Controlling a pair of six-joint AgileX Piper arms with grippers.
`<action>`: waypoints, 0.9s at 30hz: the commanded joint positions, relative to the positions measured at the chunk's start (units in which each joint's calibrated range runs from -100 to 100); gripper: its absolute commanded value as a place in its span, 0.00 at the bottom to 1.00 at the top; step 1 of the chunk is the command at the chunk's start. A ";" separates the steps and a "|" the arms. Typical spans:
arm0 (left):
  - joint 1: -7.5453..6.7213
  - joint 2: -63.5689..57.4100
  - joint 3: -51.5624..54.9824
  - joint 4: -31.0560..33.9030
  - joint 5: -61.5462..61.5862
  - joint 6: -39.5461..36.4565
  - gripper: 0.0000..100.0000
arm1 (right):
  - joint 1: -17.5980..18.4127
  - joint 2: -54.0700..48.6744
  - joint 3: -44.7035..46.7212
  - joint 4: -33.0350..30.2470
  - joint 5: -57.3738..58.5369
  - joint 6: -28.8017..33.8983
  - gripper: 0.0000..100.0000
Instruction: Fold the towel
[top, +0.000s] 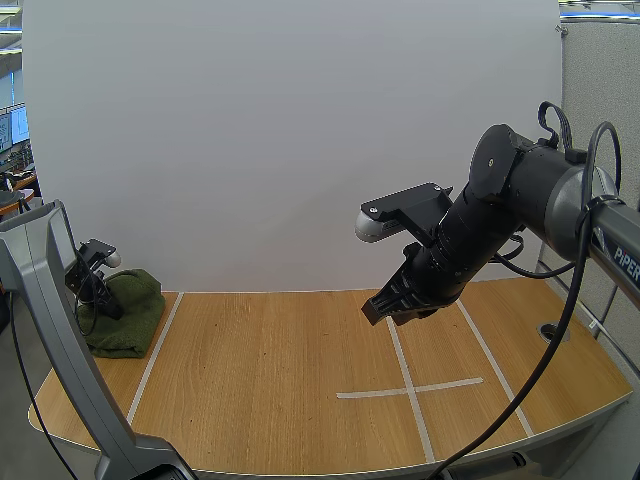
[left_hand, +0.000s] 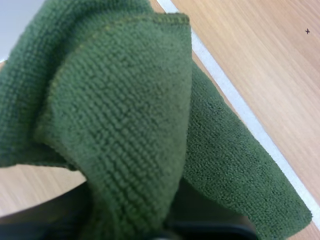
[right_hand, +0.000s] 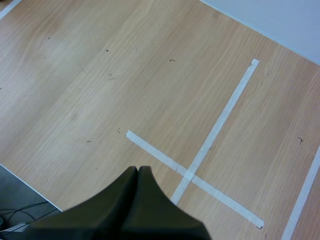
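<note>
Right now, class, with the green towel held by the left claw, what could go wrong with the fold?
1. The towel has a raised flap pinched in the left claw; lifting may drag the whole towel instead of folding it.
2. It lies near the table's left edge, outside the tape line; a pull could slide it off.
3. The right claw hangs shut over the tape cross, far from the towel, so no corner is pinned.

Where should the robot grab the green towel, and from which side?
Probably the stitched hem of the raised flap, coming from above with the left gripper, which is right at the towel. The towel sits with one flap raised, so that loose, upstanding edge gives the jaws something thin to pinch.
</note>
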 joint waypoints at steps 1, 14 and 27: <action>0.13 -0.09 -0.58 -0.73 0.40 -0.42 0.72 | -0.04 -0.69 0.40 -0.31 0.95 0.52 0.00; 0.71 -4.74 -4.54 -2.20 0.40 -1.68 1.00 | -0.04 -0.69 0.40 -0.31 0.95 0.52 0.00; 2.11 -10.46 -6.98 -2.49 0.40 -1.79 1.00 | -0.04 -0.69 0.40 -0.31 0.95 0.52 0.00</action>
